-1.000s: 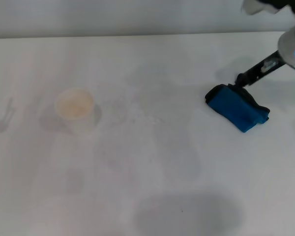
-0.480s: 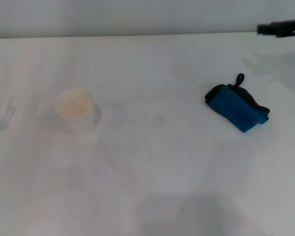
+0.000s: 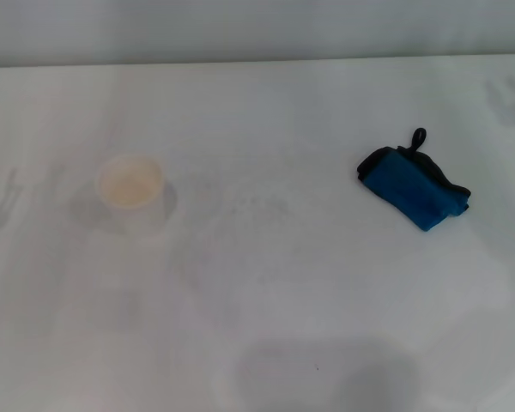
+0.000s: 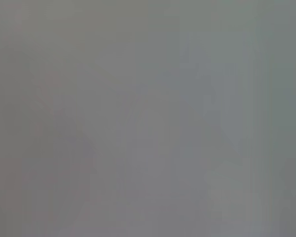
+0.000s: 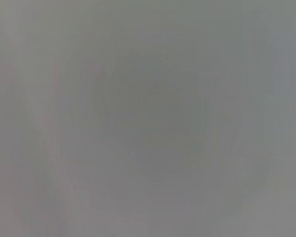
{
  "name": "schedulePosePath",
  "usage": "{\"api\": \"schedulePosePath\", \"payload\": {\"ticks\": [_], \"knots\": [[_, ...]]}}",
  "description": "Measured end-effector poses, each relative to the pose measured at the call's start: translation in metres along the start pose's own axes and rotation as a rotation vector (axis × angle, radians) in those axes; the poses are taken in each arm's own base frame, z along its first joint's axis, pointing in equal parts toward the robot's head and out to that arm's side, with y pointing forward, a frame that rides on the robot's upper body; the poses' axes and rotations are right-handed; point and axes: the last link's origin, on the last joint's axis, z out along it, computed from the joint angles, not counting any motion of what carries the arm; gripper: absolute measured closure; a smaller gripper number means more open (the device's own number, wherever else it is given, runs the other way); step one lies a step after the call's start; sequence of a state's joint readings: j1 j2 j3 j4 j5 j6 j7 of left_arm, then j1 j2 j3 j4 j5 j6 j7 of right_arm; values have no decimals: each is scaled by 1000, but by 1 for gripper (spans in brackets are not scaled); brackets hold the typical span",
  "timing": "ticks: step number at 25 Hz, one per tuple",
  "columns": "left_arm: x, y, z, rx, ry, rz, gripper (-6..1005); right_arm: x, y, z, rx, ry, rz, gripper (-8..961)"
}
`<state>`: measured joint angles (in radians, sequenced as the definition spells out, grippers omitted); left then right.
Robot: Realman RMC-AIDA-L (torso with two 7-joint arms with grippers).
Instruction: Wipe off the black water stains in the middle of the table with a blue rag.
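The blue rag (image 3: 415,189) is seen lying folded on the table (image 3: 326,94), well to the right of centre in the head view. Its long side runs diagonally, w/ black edging along the far edge. A thin black loop (image 3: 418,137) sticks out from the rag's far corner, flat on the tabletop. Nothing is touching the rag.

A white paper cup (image 3: 131,196) stands upright well to the left of the rag, w/ most of the table's middle between them. Its mouth is open; the inside looks pale cream.

Btwn cup and rag, approx. in the table's middle and nearer the cup, only faint grey specks and smudges (image 3: 249,206) are made out on the white surface. No dark brown-black blotch is seen there, so the black water stains can't be placed; what shows is a pale, speckled residue at most.

A soft grey shadow (image 3: 326,378) is cast on the table's near edge, nearer the viewer than the rag and to its left.

Neither gripper is seen in the head view: no arm, finger or wrist appears near the rag or elsewhere on the table. Both wrist views give only a flat grey field w/ no shape that can be told. So for left and right alike, how the jaws stand and whether anything is held can't be told.
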<state>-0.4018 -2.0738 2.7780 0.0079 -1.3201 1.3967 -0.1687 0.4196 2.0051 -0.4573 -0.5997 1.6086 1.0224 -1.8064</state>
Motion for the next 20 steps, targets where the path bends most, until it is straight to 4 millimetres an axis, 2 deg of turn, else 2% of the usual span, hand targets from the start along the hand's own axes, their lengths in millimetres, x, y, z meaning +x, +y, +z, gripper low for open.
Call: {"api": "schedulePosePath", "payload": {"ticks": [4, 10, 14, 20], "knots": [[-3, -3, 1, 17, -20, -2, 111, 19, 1, -10, 61, -127, -99, 520], [-3, -4, 4, 40, -26, -43, 111, 43, 18, -26, 144, -271, -270, 519], [-5, -6, 6, 63, -40, -115, 112, 50, 21, -30, 185, -299, -255, 522], [-6, -9, 8, 77, -42, -125, 111, 59, 20, -31, 213, -262, -232, 526]]}}
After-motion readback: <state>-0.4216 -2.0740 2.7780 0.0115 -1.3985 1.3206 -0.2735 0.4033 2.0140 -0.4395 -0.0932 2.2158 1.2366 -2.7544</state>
